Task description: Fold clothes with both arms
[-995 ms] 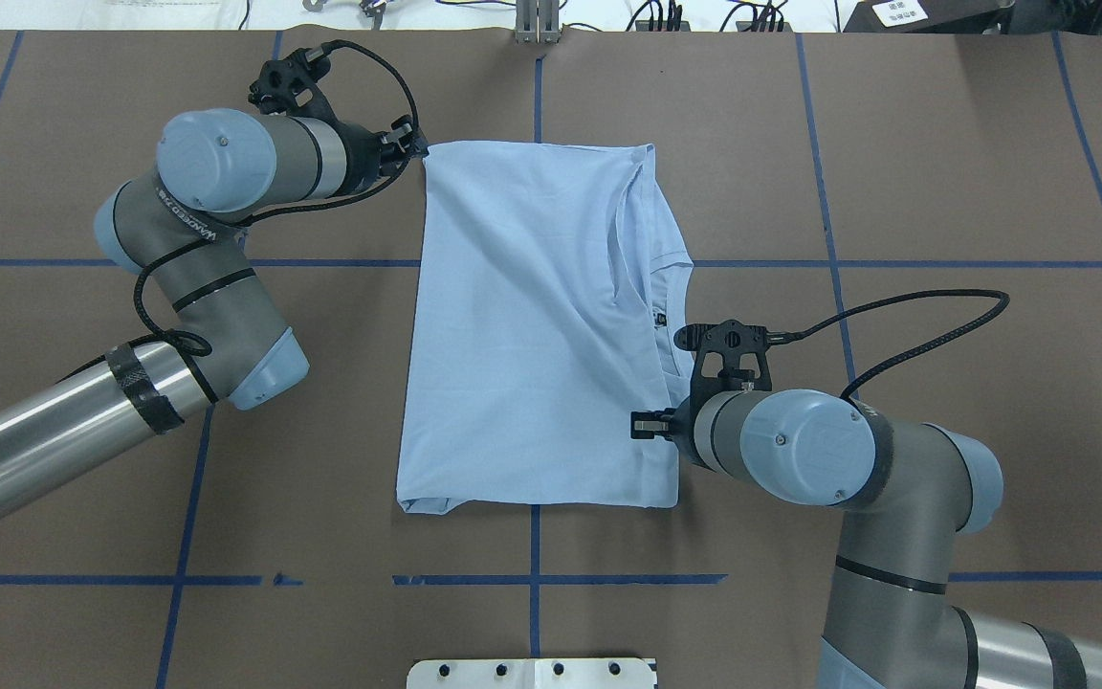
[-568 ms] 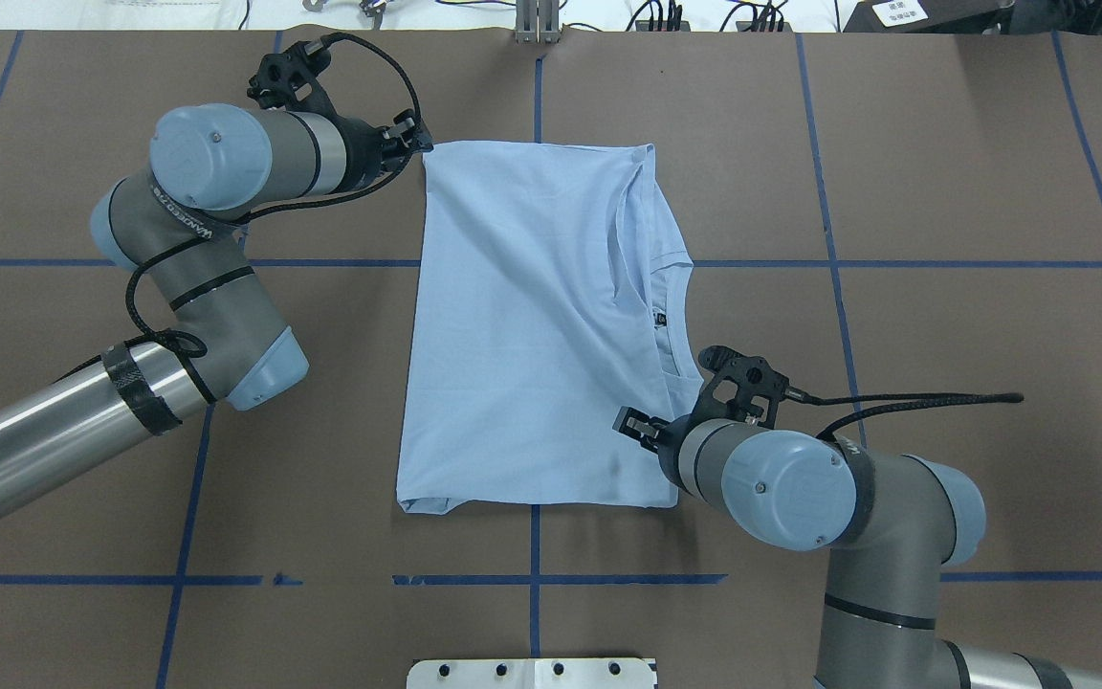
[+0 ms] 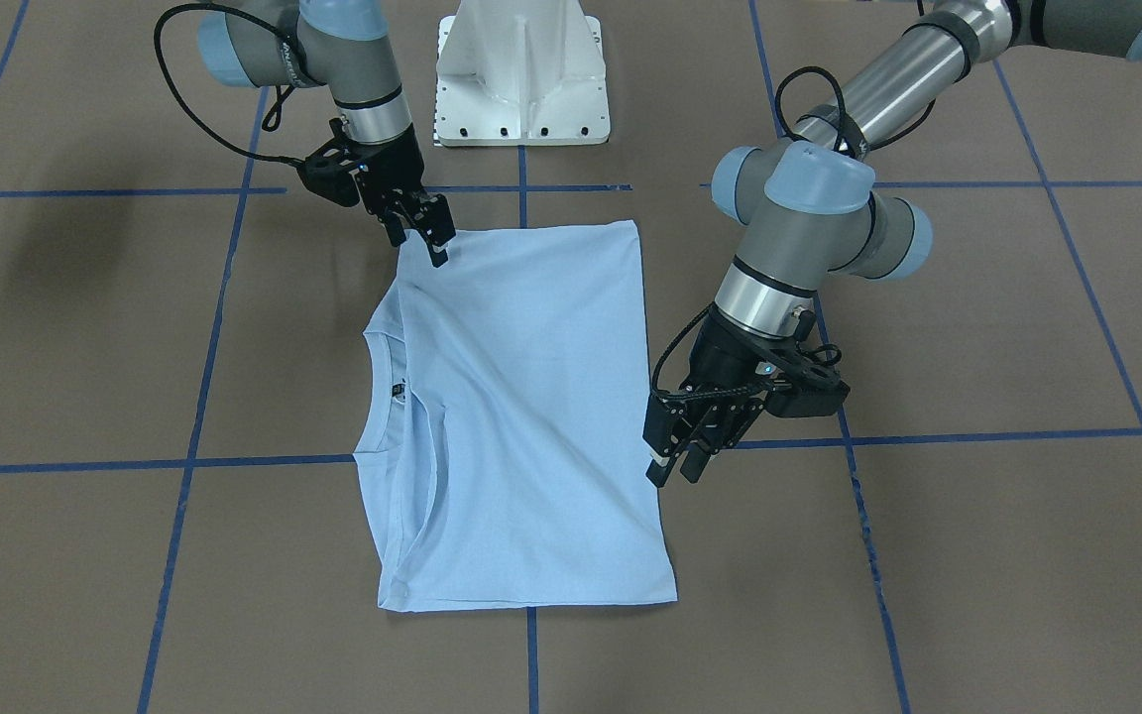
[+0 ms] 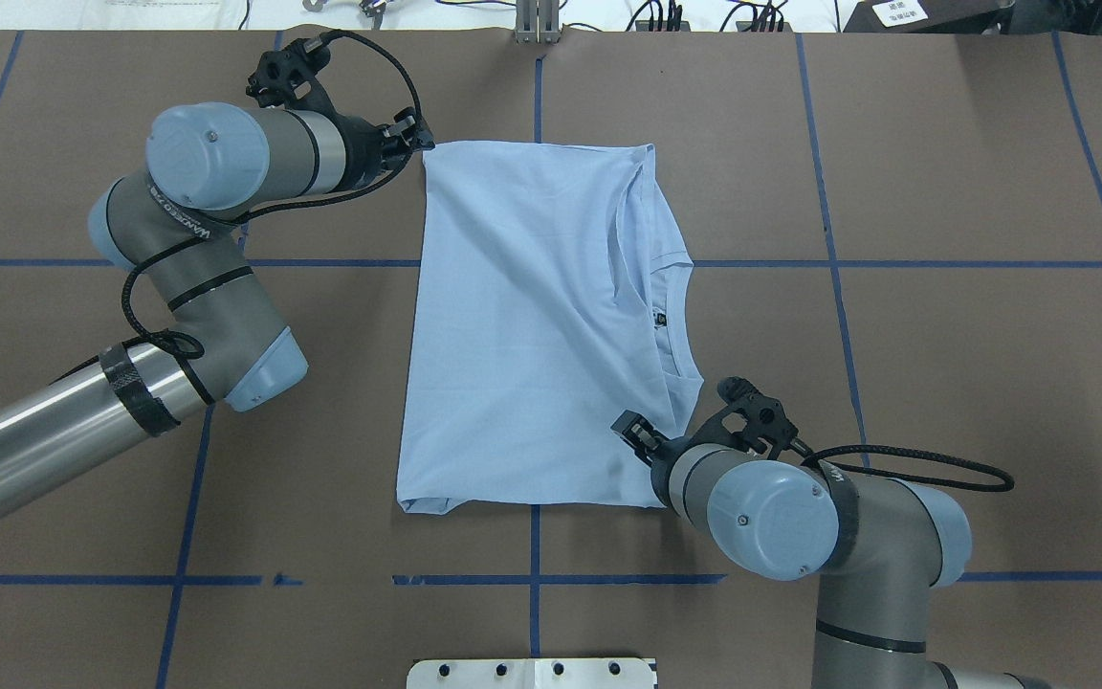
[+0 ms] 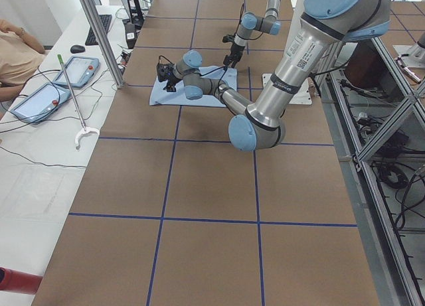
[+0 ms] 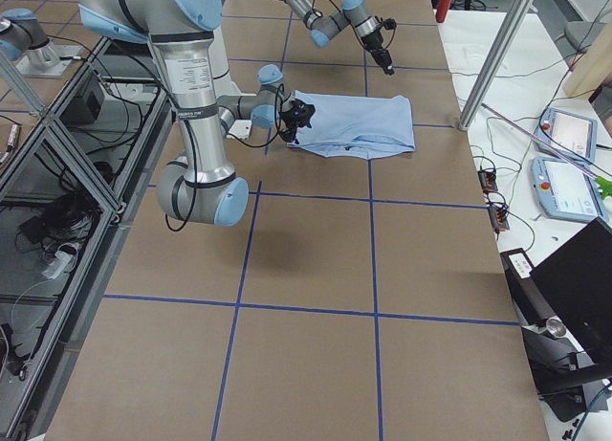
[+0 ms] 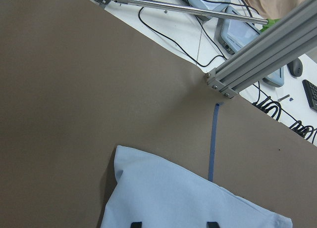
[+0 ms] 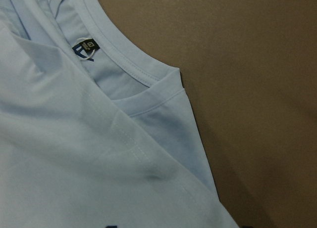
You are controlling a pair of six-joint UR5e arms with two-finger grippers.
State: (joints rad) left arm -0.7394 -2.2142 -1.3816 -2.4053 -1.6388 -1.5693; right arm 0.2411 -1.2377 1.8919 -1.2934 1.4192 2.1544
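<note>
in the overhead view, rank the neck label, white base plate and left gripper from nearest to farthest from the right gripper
1. neck label, inside the collar just beyond the right gripper
2. white base plate, at the near edge
3. left gripper, at the T-shirt's far left corner

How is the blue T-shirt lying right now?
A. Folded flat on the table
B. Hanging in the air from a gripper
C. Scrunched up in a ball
A: the T-shirt lies flat on the table, folded into a neat oblong with no sleeve sticking out.
</note>
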